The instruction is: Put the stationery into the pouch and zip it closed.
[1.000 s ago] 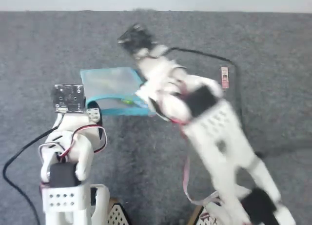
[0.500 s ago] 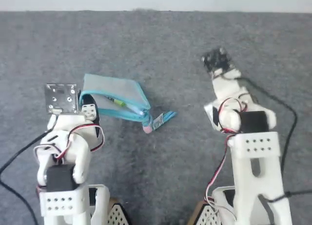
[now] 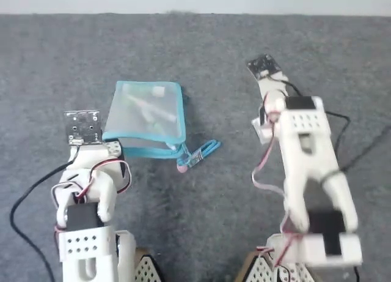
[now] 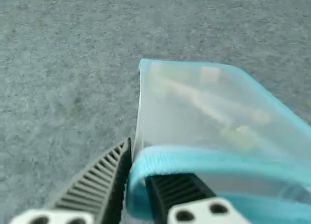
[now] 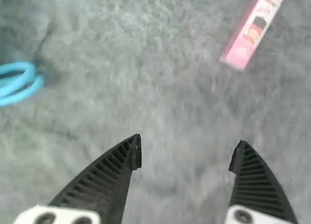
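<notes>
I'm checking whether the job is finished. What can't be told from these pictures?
Contents of the pouch: blurred behind its cloudy wall, high and left wrist views.
Whether it is zipped: left gripper and frame edge cover its opening, left wrist view.
End of the pink item: cut off by the edge, right wrist view.

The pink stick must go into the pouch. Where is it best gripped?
Probably across its narrow width at mid-length, coming straight down: the pink stick lies flat on the carpet, long and slim, with bare carpet along both long sides for the open jaws of the right gripper.
</notes>
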